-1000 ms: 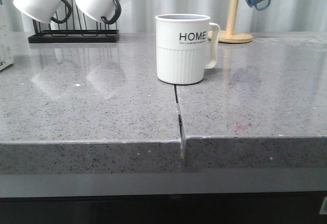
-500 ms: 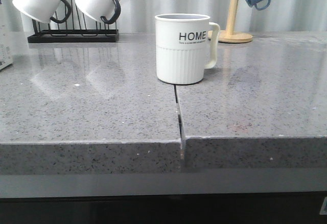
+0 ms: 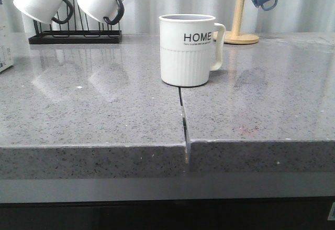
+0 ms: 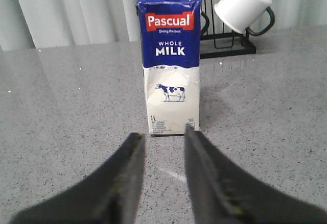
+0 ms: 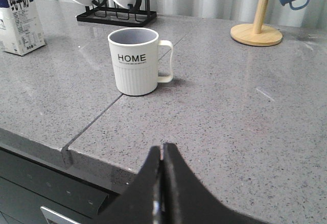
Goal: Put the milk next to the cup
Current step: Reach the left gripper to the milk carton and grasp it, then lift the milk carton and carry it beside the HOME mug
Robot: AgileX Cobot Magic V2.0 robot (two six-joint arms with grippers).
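Speckled grey countertop [image 3: 94, 115], seam running under the cup [image 3: 187, 49].

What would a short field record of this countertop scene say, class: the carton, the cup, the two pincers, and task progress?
carton: tall white and dark blue whole milk carton, green cap, upright on the grey speckled countertop
cup: cream ribbed ceramic HOME mug, upright, far from the carton
left pincer: open, facing the carton, not touching
right pincer: shut, empty
progress: milk not yet grasped
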